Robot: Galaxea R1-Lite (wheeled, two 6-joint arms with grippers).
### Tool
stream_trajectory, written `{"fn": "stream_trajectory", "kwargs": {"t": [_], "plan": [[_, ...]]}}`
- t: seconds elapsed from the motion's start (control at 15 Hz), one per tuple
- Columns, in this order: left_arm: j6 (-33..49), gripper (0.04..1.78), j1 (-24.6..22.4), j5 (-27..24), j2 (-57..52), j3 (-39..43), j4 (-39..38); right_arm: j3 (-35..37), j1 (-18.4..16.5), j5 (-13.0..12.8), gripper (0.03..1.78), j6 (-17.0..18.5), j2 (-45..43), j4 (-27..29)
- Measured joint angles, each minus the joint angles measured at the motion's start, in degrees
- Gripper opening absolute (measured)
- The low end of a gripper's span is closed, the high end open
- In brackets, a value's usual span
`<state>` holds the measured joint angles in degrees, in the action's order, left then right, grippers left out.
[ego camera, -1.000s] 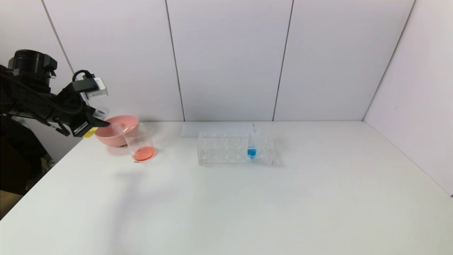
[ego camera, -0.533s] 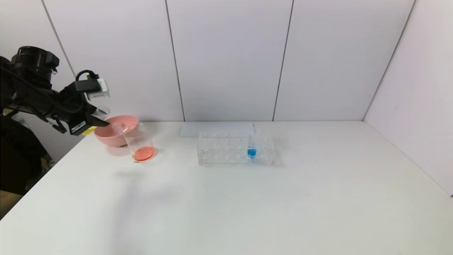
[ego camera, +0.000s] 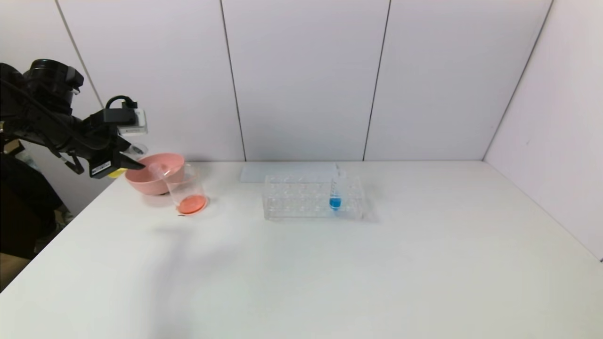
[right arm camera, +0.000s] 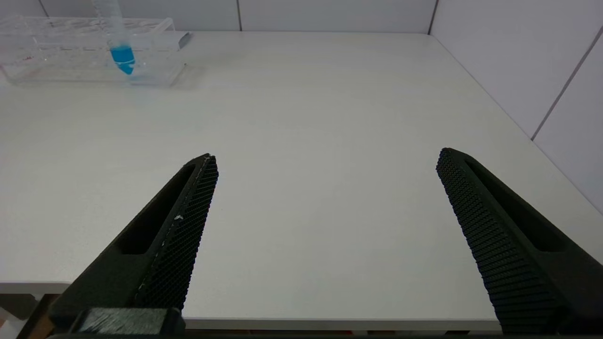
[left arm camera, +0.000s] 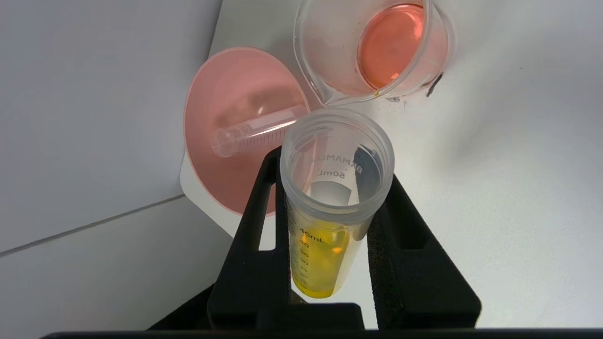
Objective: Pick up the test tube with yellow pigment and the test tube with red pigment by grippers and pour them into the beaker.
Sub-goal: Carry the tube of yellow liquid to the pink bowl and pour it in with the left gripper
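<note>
My left gripper [ego camera: 133, 164] hangs at the far left above the left rim of the pink bowl, shut on the test tube with yellow pigment [left arm camera: 325, 245]. That tube is tilted, its open mouth up and towards the beaker. The yellow liquid sits at its bottom end [ego camera: 116, 173]. The beaker [ego camera: 186, 190] stands right of the bowl with a layer of red-orange liquid [left arm camera: 388, 44] in its bottom. A test tube holding red pigment is out of view. My right gripper [right arm camera: 326, 155] is open over the table's front right edge, with nothing in it.
The pink bowl [ego camera: 141, 181] holds an empty clear tube [left arm camera: 254, 131] lying on its side. A clear tube rack [ego camera: 301, 200] stands mid-table with one blue-liquid tube [ego camera: 335, 195]. A wall runs behind the table.
The left wrist has turned a little and the gripper has levelled out slightly, still shut on the yellow tube beside the bowl. The beaker, bowl and rack have not moved.
</note>
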<state>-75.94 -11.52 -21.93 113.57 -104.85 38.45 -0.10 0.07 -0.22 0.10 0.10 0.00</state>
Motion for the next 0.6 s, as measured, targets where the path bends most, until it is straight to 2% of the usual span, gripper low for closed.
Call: {"fn": "stream_trajectory", "kwargs": {"t": [0.27,0.6], "plan": [[-3.8,0.47,0.0,0.3,3.2,-6.8,7.7,0.0,0.0,0.0,1.7,0.0,0.0,0.0],[-4.6,0.47,0.1,0.9,5.0,-8.6,8.2,0.0,0.0,0.0,1.7,0.0,0.0,0.0]]}}
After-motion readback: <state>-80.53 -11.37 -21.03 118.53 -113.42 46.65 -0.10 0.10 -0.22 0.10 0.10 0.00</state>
